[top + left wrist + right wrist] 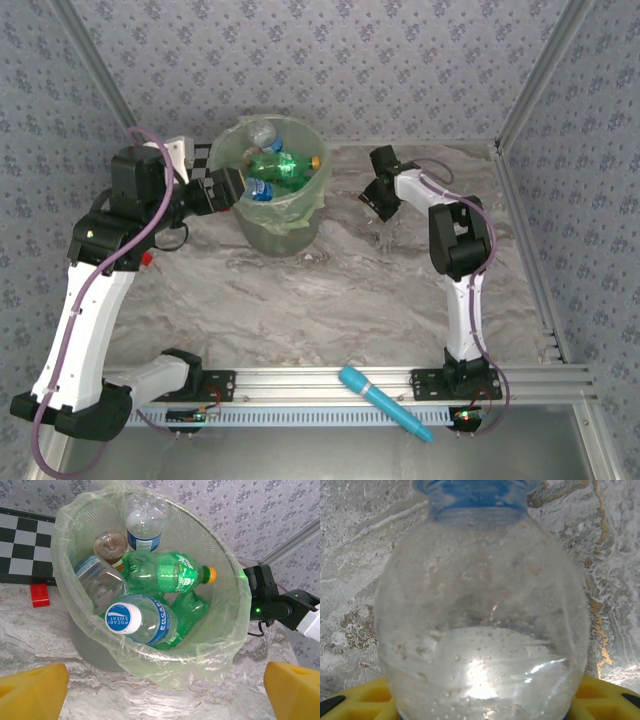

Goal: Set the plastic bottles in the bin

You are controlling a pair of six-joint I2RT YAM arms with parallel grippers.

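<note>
The pale-green bin (300, 222) with its liner stands at the back of the table and holds several plastic bottles. Among them are a green one with an orange cap (165, 572), a clear one with a blue label and white cap (145, 622) and a clear one at the far wall (145, 522). My left gripper (222, 188) hovers open at the bin's left rim (235, 630), its yellow fingertips (30, 690) wide apart and empty. My right gripper (378, 195) is low on the table to the right of the bin. A clear bottle with a blue neck (480, 605) lies between its jaws, hiding the pads.
A cyan pen-shaped stick (385, 403) lies on the rail at the near edge. A small red block (40, 595) and a checkerboard (25, 545) sit left of the bin. Patterned walls and metal frame posts close in the table.
</note>
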